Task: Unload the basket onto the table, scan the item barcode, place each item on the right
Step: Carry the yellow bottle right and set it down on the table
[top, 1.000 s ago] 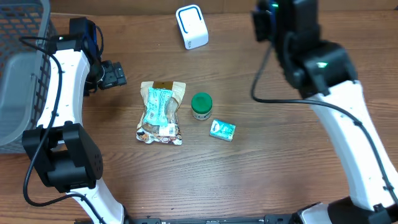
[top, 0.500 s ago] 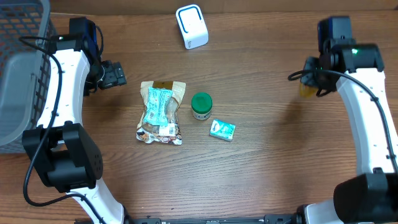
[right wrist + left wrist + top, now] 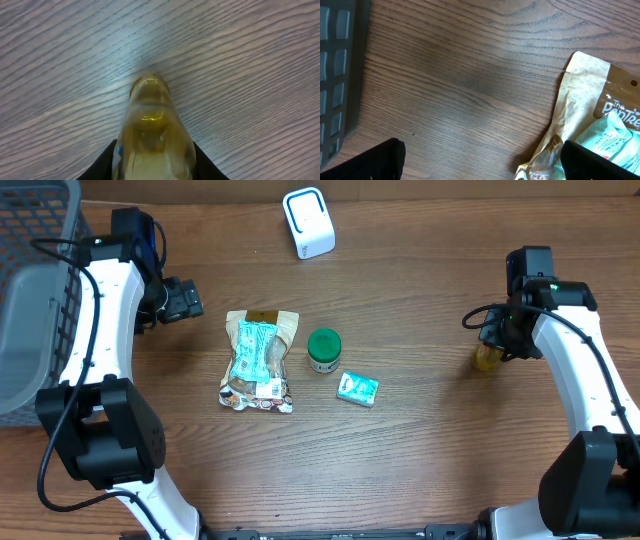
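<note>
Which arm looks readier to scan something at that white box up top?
Right. The right gripper is shut on a yellow bottle, so it probably only has to carry it to the white scanner. The left gripper is open and empty, beside the snack bag.

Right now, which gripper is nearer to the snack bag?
Left. The left gripper is open beside the top end of the snack bag; the right gripper is far across the table, shut on a yellow bottle.
</note>
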Motion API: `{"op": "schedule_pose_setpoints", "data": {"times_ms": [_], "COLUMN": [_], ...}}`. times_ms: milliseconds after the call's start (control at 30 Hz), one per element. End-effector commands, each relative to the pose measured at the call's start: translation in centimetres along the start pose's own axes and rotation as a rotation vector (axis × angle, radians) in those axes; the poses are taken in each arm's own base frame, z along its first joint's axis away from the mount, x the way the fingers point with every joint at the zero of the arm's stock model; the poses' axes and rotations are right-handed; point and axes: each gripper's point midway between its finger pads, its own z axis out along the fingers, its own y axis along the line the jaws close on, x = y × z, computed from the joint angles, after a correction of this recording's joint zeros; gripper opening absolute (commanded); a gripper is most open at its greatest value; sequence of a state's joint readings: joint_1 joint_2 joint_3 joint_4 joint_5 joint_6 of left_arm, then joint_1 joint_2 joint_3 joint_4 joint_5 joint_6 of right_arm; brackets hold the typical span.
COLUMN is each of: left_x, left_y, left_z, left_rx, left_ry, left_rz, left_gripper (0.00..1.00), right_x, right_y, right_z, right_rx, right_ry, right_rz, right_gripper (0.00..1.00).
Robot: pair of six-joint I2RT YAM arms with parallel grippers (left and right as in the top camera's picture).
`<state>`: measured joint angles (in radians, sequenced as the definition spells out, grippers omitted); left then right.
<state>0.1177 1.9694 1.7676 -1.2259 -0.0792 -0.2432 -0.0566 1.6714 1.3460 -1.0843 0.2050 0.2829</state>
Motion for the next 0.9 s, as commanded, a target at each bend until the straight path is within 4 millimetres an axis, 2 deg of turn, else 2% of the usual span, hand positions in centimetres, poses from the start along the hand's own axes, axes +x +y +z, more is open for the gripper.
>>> {"op": "schedule_pose_setpoints", "data": {"times_ms": [0, 133, 500, 867], "left_x": [-0.50, -0.49, -0.49, -0.43], "left_y": [-0.25, -0.25, -0.27, -0.54], "left_z": [-0.80, -0.80, -0.80, -0.82], "left_rx": [0.002, 0.002, 0.002, 0.004], "left_ry": [-0.029, -0.029, -0.029, -0.030], "left_rz": [0.016, 0.016, 0.017, 0.023], "left_gripper": [0.99, 1.00, 1.00, 1.00], "right_x": [-0.27, -0.15, 0.21, -0.31], "right_y": [-0.03, -0.07, -0.20, -0.03], "right_z": [-0.23, -0.22, -0.22, -0.23], "right_rx": [-0.005, -0.004, 0.002, -0.005], "right_ry": [-0.012, -0.008, 0.007, -0.014], "right_rz": [0.015, 0.014, 0.011, 0.015], "right_gripper": [0.21, 0.22, 0.43, 0.52]}}
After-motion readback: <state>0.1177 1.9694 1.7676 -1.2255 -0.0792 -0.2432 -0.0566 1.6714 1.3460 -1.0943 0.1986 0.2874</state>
